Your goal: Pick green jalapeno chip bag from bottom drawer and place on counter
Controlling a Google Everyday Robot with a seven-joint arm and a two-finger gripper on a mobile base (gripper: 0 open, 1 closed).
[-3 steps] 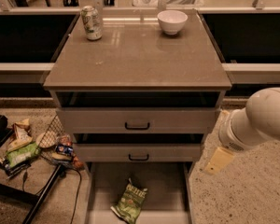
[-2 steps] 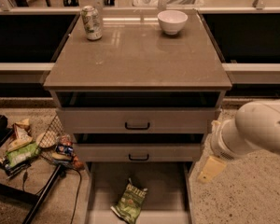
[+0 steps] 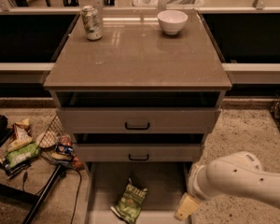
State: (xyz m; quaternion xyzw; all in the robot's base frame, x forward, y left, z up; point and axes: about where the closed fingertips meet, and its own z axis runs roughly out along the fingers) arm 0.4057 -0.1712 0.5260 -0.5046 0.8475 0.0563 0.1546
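Note:
The green jalapeno chip bag [image 3: 130, 202] lies crinkled on the floor of the open bottom drawer [image 3: 164, 183], near its front and left of centre. The counter [image 3: 135, 55] is the broad grey-brown slab on top of the cabinet. My white arm comes in from the lower right. My gripper [image 3: 186, 207] hangs at the drawer's right side wall, to the right of the bag and apart from it. It holds nothing that I can see.
A drink can [image 3: 91, 22] and a white bowl [image 3: 172, 21] stand at the back of the counter. Two grey drawers with black handles [image 3: 137, 125] stand slightly open above the bottom drawer. Snack packets [image 3: 23, 148] and a wire basket [image 3: 53, 136] lie on the floor at left.
My arm has moved left and down, bringing the gripper closer to the bottom drawer's right side. The bag has not moved.

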